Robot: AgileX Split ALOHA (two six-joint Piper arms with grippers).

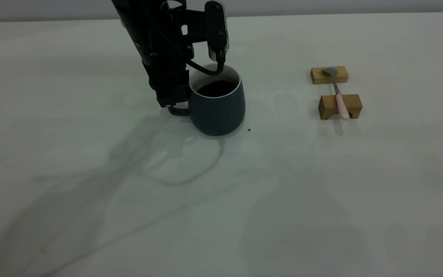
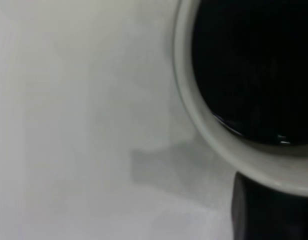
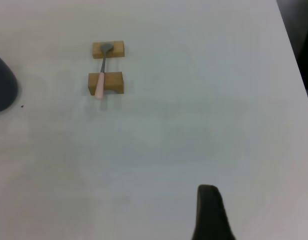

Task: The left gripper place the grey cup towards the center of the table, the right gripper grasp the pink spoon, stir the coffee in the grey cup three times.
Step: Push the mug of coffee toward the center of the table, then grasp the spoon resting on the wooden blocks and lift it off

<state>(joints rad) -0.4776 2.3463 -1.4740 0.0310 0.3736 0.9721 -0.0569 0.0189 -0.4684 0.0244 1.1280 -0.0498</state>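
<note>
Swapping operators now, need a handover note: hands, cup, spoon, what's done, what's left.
Left hand: at the grey cup's handle, left of the cup; grip not visible.
Right hand: off to the right, away from the work; fingers not readable.
Grey cup: upright on the table, near centre, coffee inside.
Pink spoon: untouched, bridging two wooden blocks.
Left: release the cup if held, grasp spoon, stir three times.

My left gripper [image 1: 173, 102] is a chunky all-black unit, screw heads dotting its blocky housing and one black cable looping off the side.
</note>
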